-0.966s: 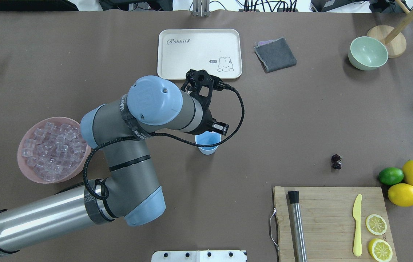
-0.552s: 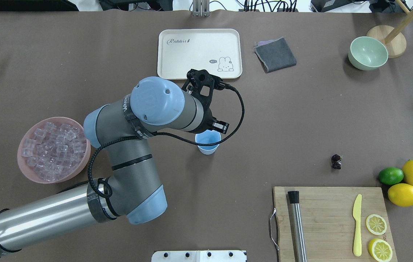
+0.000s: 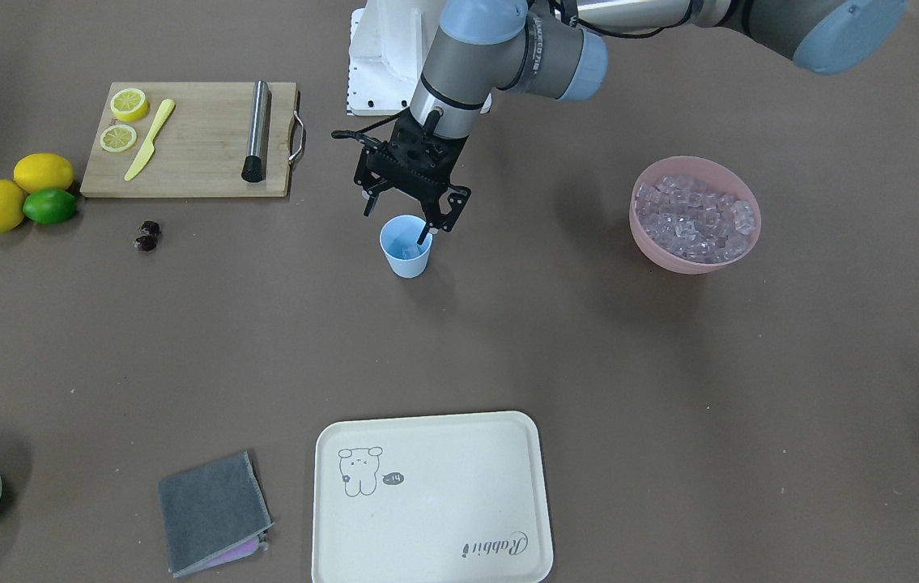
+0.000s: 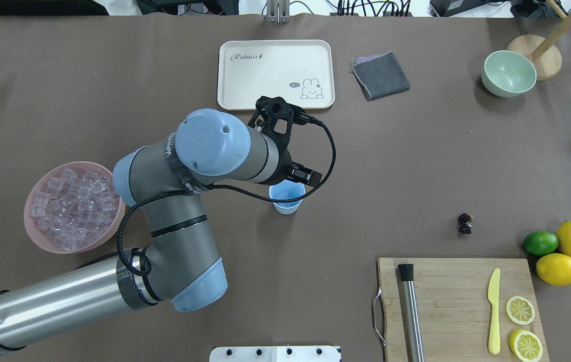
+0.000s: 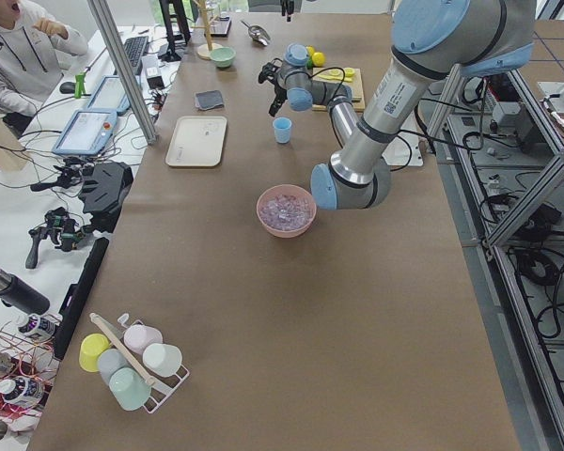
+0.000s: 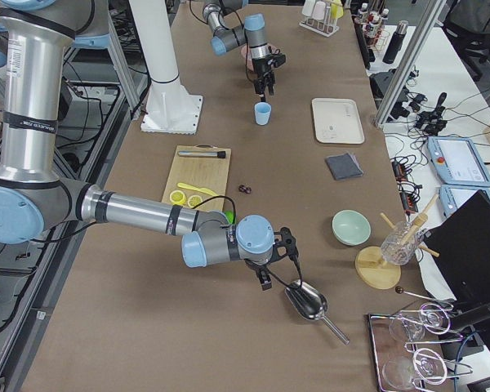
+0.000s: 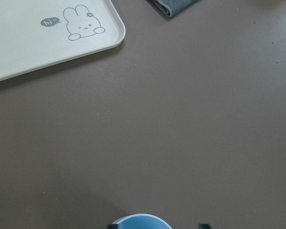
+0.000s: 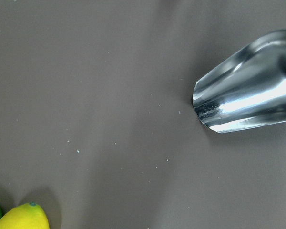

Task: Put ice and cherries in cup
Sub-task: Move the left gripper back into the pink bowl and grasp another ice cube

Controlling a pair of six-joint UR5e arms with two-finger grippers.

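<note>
The light blue cup [image 3: 406,247] [image 4: 288,197] stands upright at mid-table. My left gripper [image 3: 396,225] hangs just above its rim, open, nothing between its fingers [image 3: 425,233]. In the left wrist view the cup's rim [image 7: 140,222] shows at the bottom edge. I cannot make out what lies inside it. The ice [image 3: 694,214] [image 4: 74,206] fills a pink bowl [image 4: 33,231] on the robot's left. Two dark cherries [image 3: 147,236] [image 4: 465,223] lie together on the table, far from both grippers. My right gripper [image 6: 278,273] shows in the exterior right view, beside a metal scoop [image 6: 308,302]; I cannot tell its state.
A cream tray [image 4: 275,73] and a grey cloth [image 4: 381,75] lie beyond the cup. The cutting board [image 4: 459,306] holds a steel muddler, a yellow knife and lemon slices. Two lemons and a lime [image 4: 541,243] sit right of it. The pale green bowl [image 4: 508,73] is far right.
The left arm's elbow and wrist shifted slightly right, then back left. The gripper stayed over the cup. Cup, cherries and bowl have not moved.
</note>
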